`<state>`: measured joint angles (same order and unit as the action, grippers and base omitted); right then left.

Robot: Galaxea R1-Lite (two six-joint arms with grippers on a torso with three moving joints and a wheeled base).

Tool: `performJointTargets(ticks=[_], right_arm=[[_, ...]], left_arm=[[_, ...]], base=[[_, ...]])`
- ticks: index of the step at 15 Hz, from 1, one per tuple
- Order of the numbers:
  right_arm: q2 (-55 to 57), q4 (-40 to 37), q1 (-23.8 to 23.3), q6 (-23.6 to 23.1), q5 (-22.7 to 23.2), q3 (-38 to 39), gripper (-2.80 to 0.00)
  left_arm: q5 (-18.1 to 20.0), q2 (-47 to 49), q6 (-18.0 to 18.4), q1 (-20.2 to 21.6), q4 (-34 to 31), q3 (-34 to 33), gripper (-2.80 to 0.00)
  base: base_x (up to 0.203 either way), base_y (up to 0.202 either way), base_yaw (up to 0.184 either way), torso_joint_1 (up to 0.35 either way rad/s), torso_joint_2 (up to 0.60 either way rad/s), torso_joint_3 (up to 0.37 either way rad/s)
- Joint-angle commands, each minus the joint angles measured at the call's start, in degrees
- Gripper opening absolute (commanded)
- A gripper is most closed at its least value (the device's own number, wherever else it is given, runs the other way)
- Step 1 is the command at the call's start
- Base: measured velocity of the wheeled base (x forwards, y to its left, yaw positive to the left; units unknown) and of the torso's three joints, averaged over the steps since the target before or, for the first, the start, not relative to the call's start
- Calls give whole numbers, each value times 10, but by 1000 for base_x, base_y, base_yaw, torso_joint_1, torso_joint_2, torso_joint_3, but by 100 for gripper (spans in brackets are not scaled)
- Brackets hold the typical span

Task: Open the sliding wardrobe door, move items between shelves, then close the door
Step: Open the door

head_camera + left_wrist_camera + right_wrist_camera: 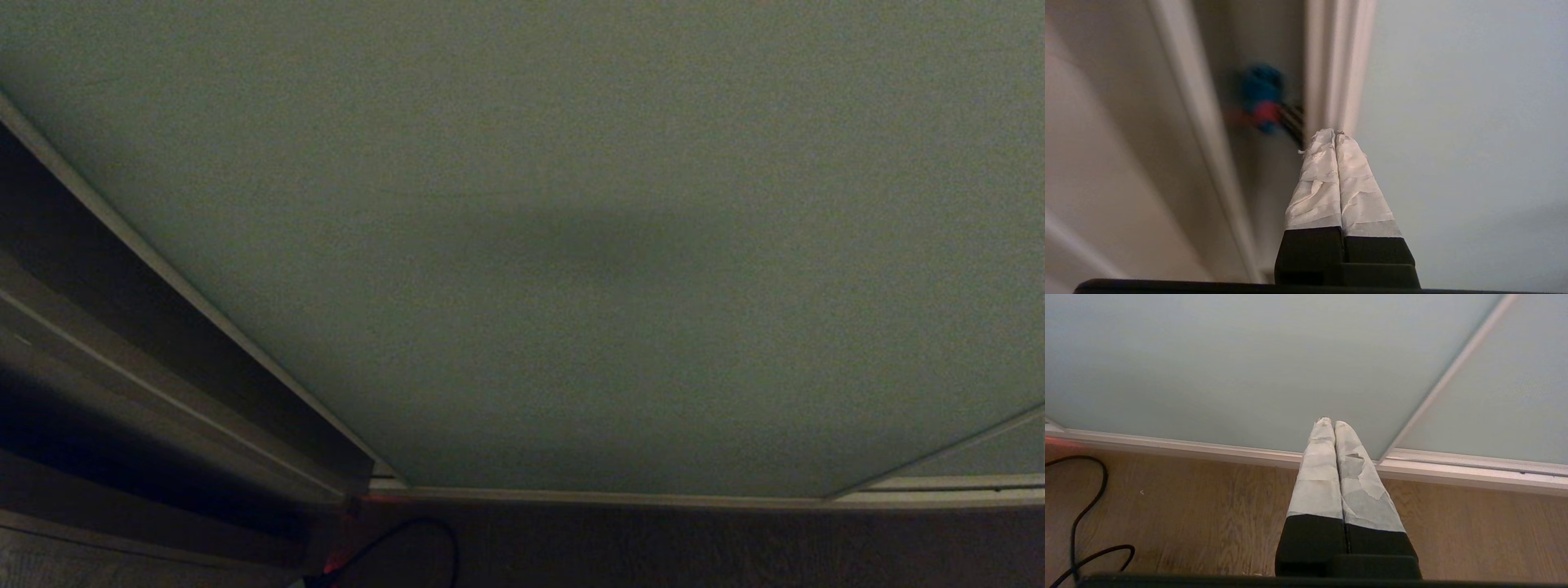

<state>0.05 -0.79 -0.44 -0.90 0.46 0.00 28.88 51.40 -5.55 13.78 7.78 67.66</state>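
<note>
Only left wrist view: blurred blue-red toy [1261,100], beside sliding wardrobe door [1453,122].

Sliding wardrobe door [571,245] fills the head view, standing on its bottom track [620,495] w/ floor [735,547] in front; side frame [155,376] at door's left edge; second panel [988,453] behind door at lower right; cable [416,535] on floor nr the frame's foot, in front of track.
</note>
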Motion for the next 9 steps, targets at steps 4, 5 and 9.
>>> performJointTargets(ticks=[4, 5, 9], right_arm=[[0, 0, 0, -1, 0, 2, -280], [0, 0, 0, -1, 0, 3, -280], [0, 0, 0, -1, 0, 2, -280]], left_arm=[[-28, -51, -20, -1, -8, -5, -280], [-49, -49, -20, -1, -9, -5, -280], [-75, 11, -19, -1, -11, 53, -280]], base=[[0, 0, 0, 0, 0, 0], [0, 0, 0, 0, 0, 0], [0, 0, 0, 0, 0, 0]])
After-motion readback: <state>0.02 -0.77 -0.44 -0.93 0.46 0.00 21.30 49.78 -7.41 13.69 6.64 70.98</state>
